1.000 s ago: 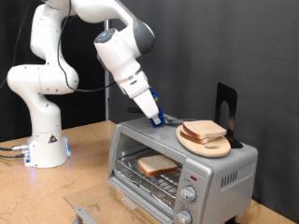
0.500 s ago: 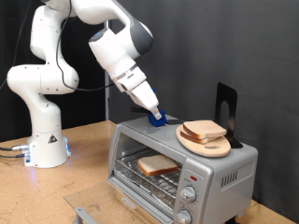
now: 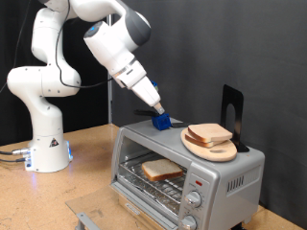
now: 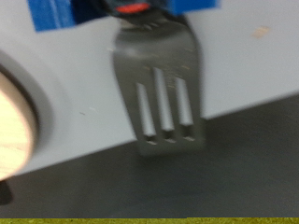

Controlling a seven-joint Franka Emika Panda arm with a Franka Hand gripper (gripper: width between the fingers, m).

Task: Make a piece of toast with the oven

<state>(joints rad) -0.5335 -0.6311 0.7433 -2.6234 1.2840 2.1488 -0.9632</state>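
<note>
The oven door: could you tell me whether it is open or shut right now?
Open. In the exterior view the oven has its door folded down in front, and a piece of toast lies uncovered on the wire rack inside.

A round wooden plate [image 3: 210,147] carries stacked bread slices [image 3: 210,134], with a black stand [image 3: 231,113] upright just behind the plate.

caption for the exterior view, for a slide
Gripper above the oven top; piece of toast on the rack inside, door open.
</note>
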